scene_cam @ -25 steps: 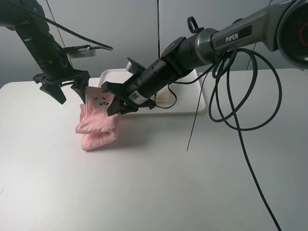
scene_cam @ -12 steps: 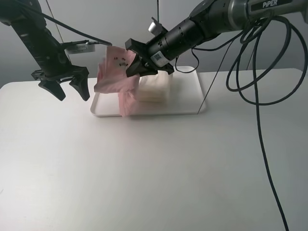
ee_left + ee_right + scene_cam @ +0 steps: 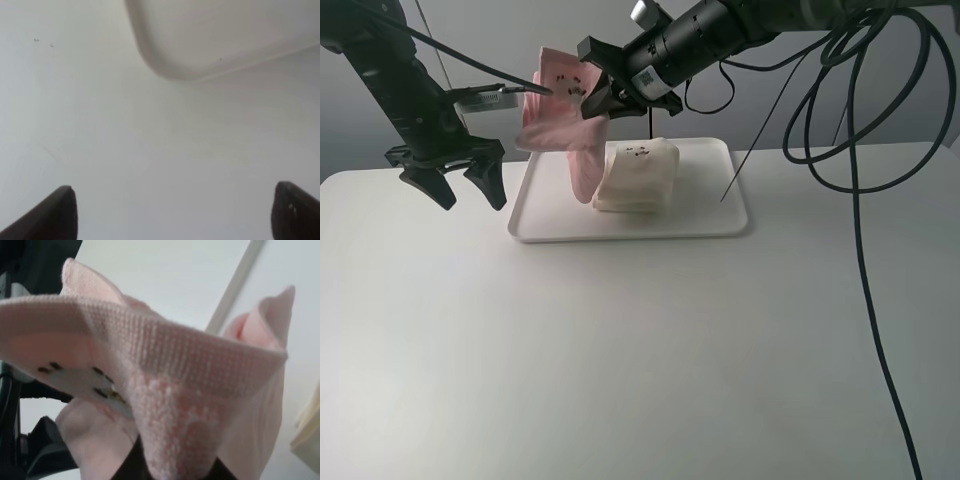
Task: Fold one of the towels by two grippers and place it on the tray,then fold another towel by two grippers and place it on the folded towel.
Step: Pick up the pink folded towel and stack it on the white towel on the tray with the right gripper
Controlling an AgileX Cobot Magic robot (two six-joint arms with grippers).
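Right gripper [image 3: 603, 98]: clamped on folded pink towel [image 3: 563, 115], held above tray [image 3: 720, 226]; cream towel [image 3: 638, 174] below it; left gripper [image 3: 460, 188] spread wide, holding nothing.

The air over the left part of the tray [image 3: 732, 222] is taken up by the pink towel [image 3: 565, 125], hung from the right hand [image 3: 603, 92], while the tray's middle is occupied by the folded cream towel [image 3: 638, 175]. The tray's left edge is flanked by the left hand [image 3: 462, 184], held open just beside it. Open surface [image 3: 640, 360] is left all along the near side, crossed on the right only by hanging cables [image 3: 855, 180].
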